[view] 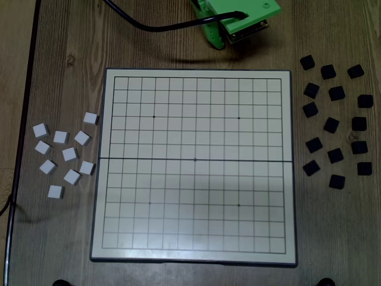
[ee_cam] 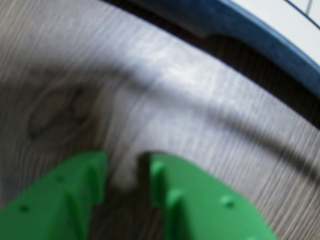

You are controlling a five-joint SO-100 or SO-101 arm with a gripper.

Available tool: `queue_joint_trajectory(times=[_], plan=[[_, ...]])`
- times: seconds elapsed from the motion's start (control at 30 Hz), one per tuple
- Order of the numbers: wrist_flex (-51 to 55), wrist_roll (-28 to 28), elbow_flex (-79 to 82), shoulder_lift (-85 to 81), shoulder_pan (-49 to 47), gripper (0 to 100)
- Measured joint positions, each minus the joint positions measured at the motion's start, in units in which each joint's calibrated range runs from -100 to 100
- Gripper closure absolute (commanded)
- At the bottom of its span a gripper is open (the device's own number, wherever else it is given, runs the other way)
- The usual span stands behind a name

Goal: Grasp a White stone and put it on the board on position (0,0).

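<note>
- From my remote seat, the fixed view showed the board (view: 193, 164) lying flat in the middle of the wooden table (view: 65, 36), its grid bare of any pieces.
- Ten white stones (view: 64, 153) sat scattered to the left of the board in that view, all clear of its rim; the nearest, a White stone (view: 90, 118), lay just beside the board's left edge.
- A loose group of black stones (view: 335, 119) lay to the right of the board.
- The green arm (view: 238, 18) sat beyond the board's top edge, with a black cable (view: 155, 26) trailing off to the left.
- In the blurred wrist view, I saw the gripper (ee_cam: 128, 167) with its two green fingers (ee_cam: 75, 195) standing apart, a gap of bare wood between them and nothing held.
- The board's dark rim (ee_cam: 260, 35) crossed the upper right corner of the wrist view, well clear of the fingertips.
</note>
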Motion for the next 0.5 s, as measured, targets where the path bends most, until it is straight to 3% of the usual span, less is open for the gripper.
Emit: queue_joint_trajectory(times=[0.13, 0.3, 0.5], plan=[[0.0, 0.0, 0.0, 0.0, 0.0, 89], [0.0, -0.1, 0.0, 0.0, -0.1, 91], [-0.2, -5.2, 0.0, -0.1, 5.2, 94]])
